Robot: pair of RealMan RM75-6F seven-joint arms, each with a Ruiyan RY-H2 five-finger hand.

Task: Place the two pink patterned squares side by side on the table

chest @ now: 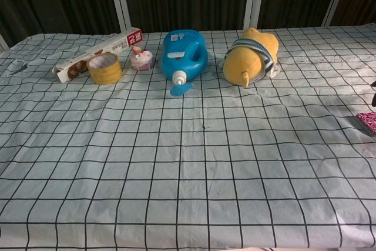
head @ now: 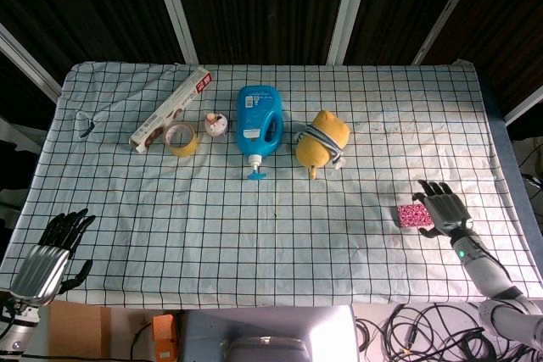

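Right hand (head: 443, 207) fingers spread, resting on the table (head: 271, 252), pink patterned square (head: 413, 215) against its palm on the inner side. Left hand (head: 53, 253) open, holding nothing, far across.

A row of items lies on the white black-gridded tablecloth (head: 271, 243), well apart from both hands at the far side. From the left-hand side: a long white-and-brown cardboard box (head: 170, 109), a tan tape roll (head: 181, 138) just beside it, a small pink figurine (head: 216, 124), a blue plastic detergent bottle (head: 259, 119) lying flat, and a yellow plush toy (head: 321, 141).
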